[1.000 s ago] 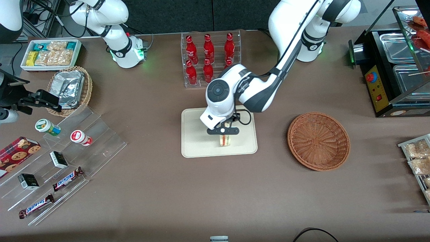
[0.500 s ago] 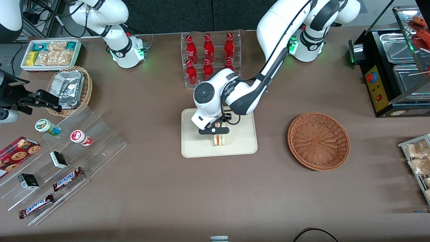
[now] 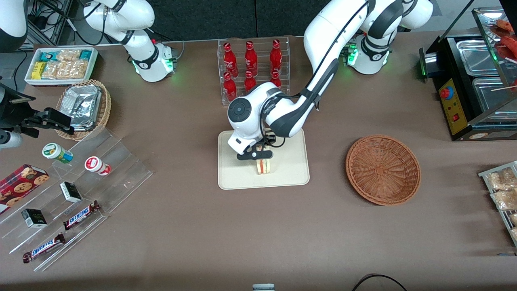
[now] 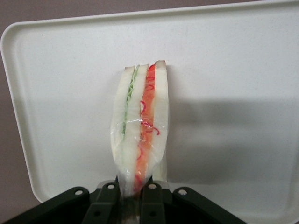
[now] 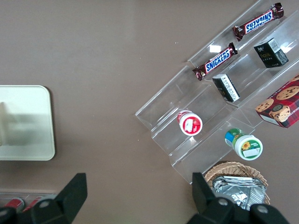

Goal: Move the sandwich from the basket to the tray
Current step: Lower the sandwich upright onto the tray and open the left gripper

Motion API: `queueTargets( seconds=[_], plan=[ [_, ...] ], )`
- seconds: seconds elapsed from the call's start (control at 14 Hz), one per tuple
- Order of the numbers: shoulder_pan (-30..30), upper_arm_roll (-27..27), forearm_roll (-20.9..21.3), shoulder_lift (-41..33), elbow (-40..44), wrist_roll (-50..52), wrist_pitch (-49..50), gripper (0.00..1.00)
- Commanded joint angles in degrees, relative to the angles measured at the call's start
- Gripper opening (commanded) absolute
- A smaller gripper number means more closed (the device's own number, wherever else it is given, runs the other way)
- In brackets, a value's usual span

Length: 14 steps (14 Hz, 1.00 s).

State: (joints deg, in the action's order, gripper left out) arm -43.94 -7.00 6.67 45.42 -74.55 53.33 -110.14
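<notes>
The sandwich [image 3: 263, 165], a wrapped wedge of white bread with red and green filling, hangs cut face up over the middle of the cream tray [image 3: 234, 176]. My left gripper [image 3: 255, 155] is shut on its upper end. In the left wrist view the dark fingers [image 4: 108, 198] pinch the wrapped sandwich [image 4: 140, 121] just above the tray [image 4: 233, 93], where it casts a shadow. I cannot tell whether it touches the tray. The reddish-brown basket [image 3: 383, 169] stands empty beside the tray, toward the working arm's end of the table.
A clear rack of red bottles [image 3: 252, 70] stands farther from the front camera than the tray. Toward the parked arm's end are a stepped acrylic display [image 3: 80, 190], a tan basket of foil packets [image 3: 85, 107] and a white tub [image 3: 60, 64]. A food warmer [image 3: 472, 81] stands at the working arm's end.
My left gripper has carried the sandwich a short way across the tray toward the parked arm's end. The grip on it is unchanged.
</notes>
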Motion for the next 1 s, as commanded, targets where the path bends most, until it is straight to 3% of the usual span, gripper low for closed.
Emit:
queueTargets(
  seconds=[0.0, 0.36, 0.57, 0.71, 0.79, 0.86, 0.93],
  plan=[
    [-0.98, 0.93, 0.80, 0.63, 1.25, 0.46, 0.10, 0.00],
    [-0.98, 0.84, 2.03, 0.55, 0.37, 0.63, -2.01, 0.00],
    [-0.98, 0.84, 1.95, 0.63, 0.19, 0.81, -2.71, 0.47],
    [-0.98, 0.84, 1.95, 0.55, -0.86, 0.98, -3.50, 0.56],
    [-0.98, 0.84, 2.03, 0.55, -1.30, 1.07, -4.20, 0.65],
    [-0.98, 0.84, 2.03, 0.55, -1.48, 1.07, -4.21, 0.99],
    [-0.98, 0.84, 2.03, 0.55, -1.48, 1.33, -4.21, 1.00]
  ],
)
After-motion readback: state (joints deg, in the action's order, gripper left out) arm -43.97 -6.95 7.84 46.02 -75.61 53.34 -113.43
